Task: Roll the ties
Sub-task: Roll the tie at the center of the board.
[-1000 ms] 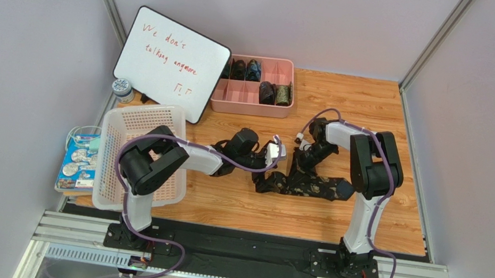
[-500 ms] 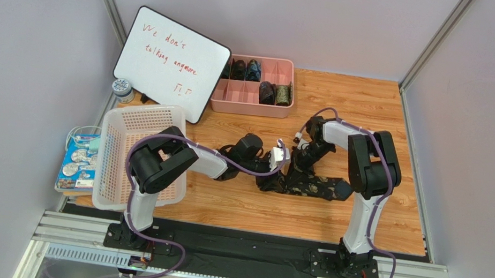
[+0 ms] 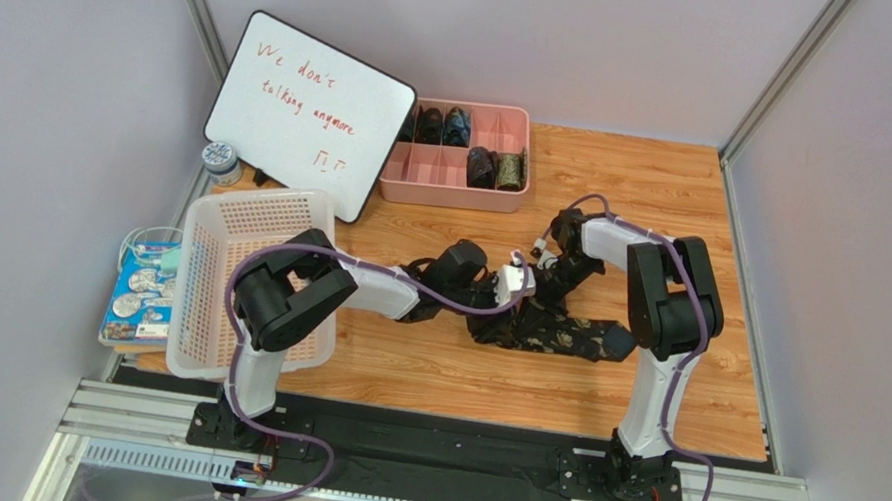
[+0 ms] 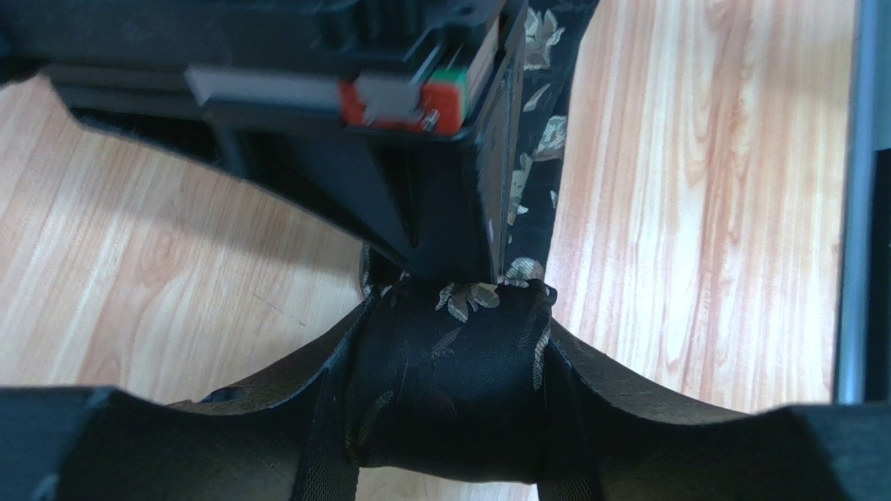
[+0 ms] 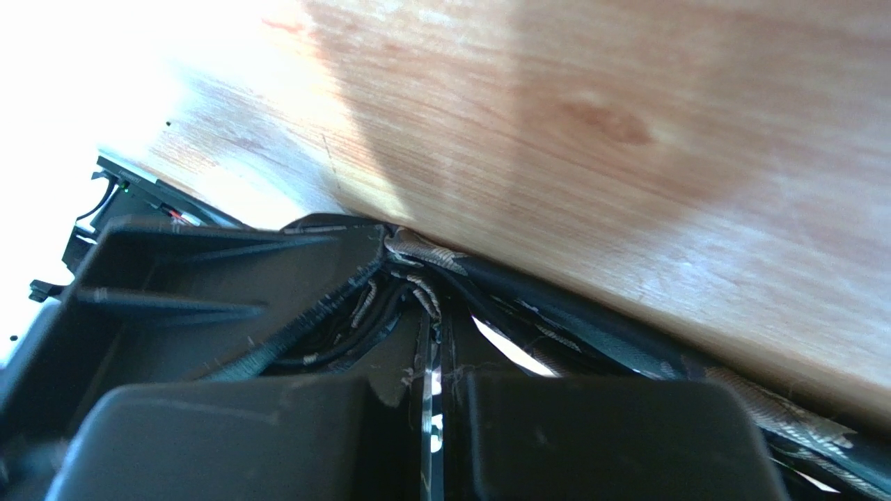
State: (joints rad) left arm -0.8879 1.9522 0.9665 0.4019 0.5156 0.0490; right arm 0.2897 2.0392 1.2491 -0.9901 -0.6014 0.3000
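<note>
Only the wrist views show left gripper (image 4: 452,339) clamping tie (image 4: 448,407), right gripper (image 5: 424,287) closed.

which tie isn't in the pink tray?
The leaf-patterned tie on the table, one end rolled between the left fingers; the other ties sit rolled in the pink tray compartments.

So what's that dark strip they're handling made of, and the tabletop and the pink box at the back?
The tie looks like woven fabric with a soft sheen: fine weave lines, olive leaf pattern. The tabletop shows light wood grain, smooth; solid wood or laminate, I can't tell. The pink tray seems matte moulded plastic, judging by its thin even walls.
</note>
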